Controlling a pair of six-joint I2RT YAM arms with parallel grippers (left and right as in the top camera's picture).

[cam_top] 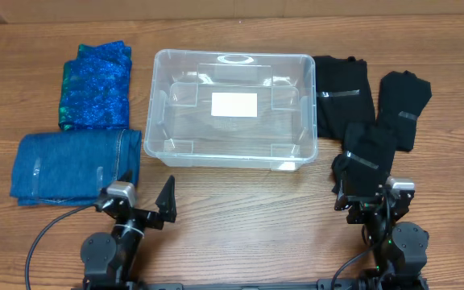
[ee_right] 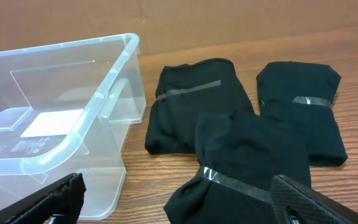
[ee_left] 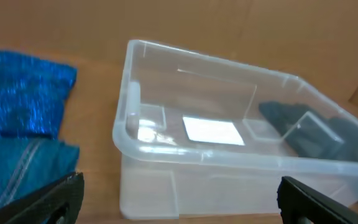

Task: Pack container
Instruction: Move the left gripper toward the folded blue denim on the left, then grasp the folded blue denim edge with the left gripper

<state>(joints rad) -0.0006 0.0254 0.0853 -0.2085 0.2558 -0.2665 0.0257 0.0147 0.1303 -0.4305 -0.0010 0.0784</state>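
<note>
The clear plastic container (cam_top: 161, 121) sits at the table's middle, with nothing in it but the white label on its base. It also shows in the left wrist view (ee_left: 166, 158) and the right wrist view (ee_right: 86, 118). Left of it lie a sparkly blue folded garment (cam_top: 95, 84) and a denim-blue folded garment (cam_top: 75, 165). Right of it lie three black folded garments bound with tape (cam_top: 343, 93) (cam_top: 405, 105) (cam_top: 367, 157). My left gripper (cam_top: 147, 205) is open and empty near the front edge. My right gripper (cam_top: 373, 201) is open and empty, just before the nearest black garment (ee_right: 253, 168).
The wooden table (cam_top: 240, 225) shows bare between the container and the arms. A cardboard wall stands behind the table in the wrist views (ee_right: 229, 18).
</note>
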